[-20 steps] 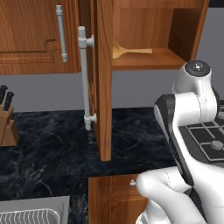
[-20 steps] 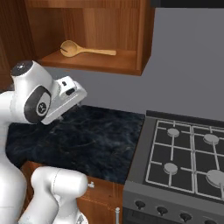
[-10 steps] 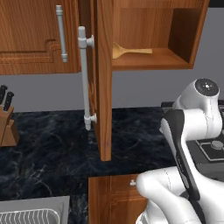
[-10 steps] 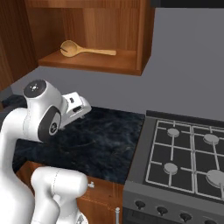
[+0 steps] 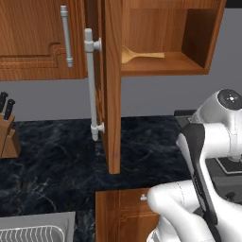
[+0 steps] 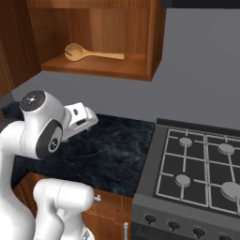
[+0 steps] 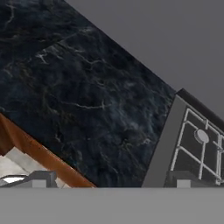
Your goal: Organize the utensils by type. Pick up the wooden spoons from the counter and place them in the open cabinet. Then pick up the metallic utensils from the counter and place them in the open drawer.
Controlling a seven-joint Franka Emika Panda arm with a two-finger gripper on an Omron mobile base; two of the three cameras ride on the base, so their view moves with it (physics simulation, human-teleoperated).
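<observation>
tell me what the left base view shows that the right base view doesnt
Left base view alone: the open cabinet's door edge-on with its long silver bar handle, a closed neighbouring cabinet, a knife block at the left edge, and a dish rack at the bottom left.

Right base view alone: the full gas stove with its burners and front knobs.

Both: one wooden spoon lying on the open cabinet shelf, the black marble counter, the grey wall, and the white arm.
</observation>
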